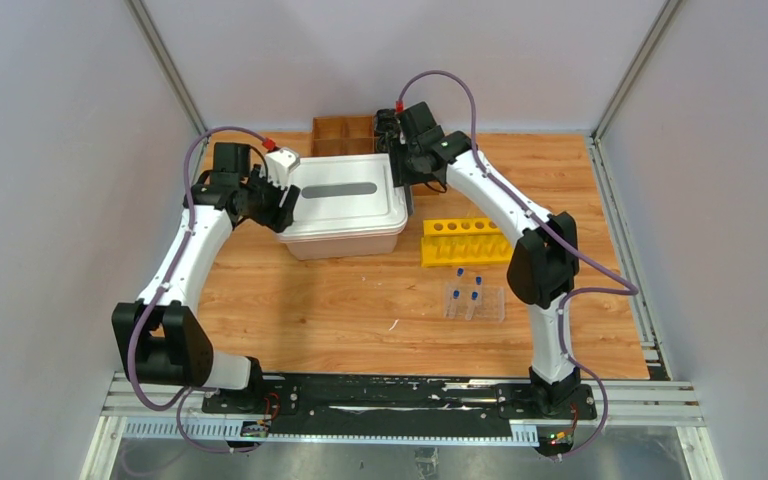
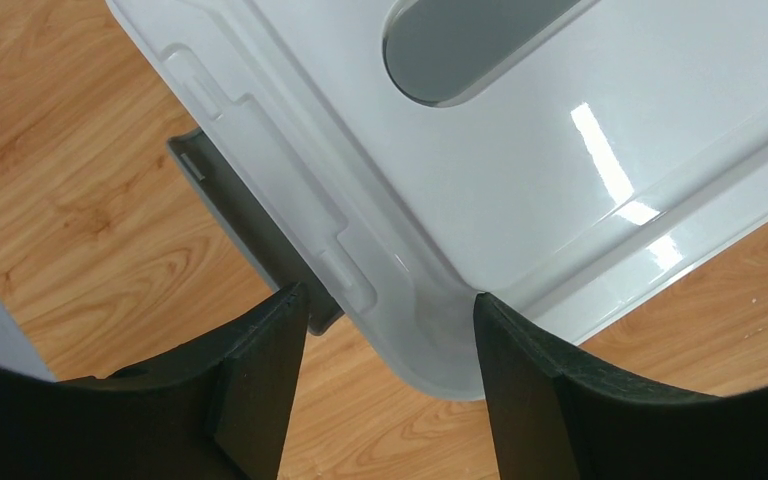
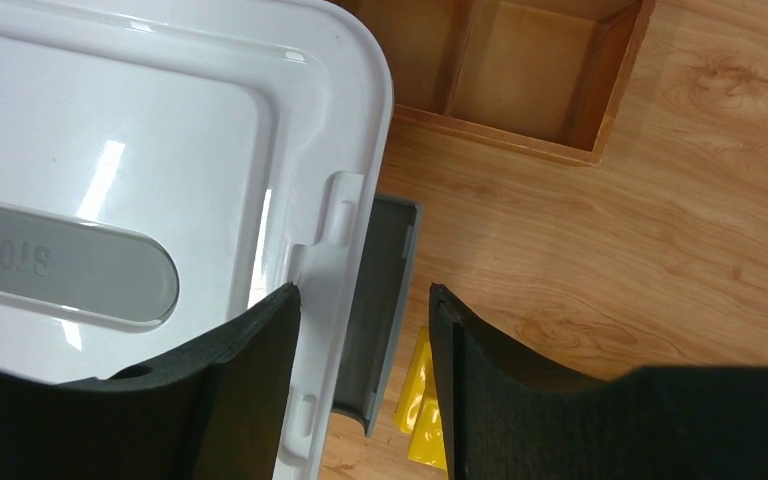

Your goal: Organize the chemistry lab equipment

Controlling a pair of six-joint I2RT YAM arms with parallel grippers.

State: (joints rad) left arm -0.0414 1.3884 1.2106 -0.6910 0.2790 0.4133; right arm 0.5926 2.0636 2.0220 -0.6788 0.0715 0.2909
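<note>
While the white box (image 1: pixel 345 205) sits with its lid on, the left gripper (image 2: pixel 390 300) holds its jaws apart astride the lid's corner, and the right gripper (image 3: pixel 365 292) has the grey latch (image 3: pixel 385 250) between its parted jaws. The yellow rack (image 1: pixel 465 241) and the blue-capped tubes (image 1: pixel 473 297) lie in front of the right jaws, nearer the arm bases.

One white lidded box (image 1: pixel 345 205) is counted at upper centre; one wooden tray (image 1: pixel 343 135) is seen above it, with four compartments visible; one yellow rack (image 1: pixel 465 241) is counted right of centre; one clear stand (image 1: pixel 473 304) is found below it; about four blue-capped tubes (image 1: pixel 460 272) are counted there, too small to be certain.
</note>
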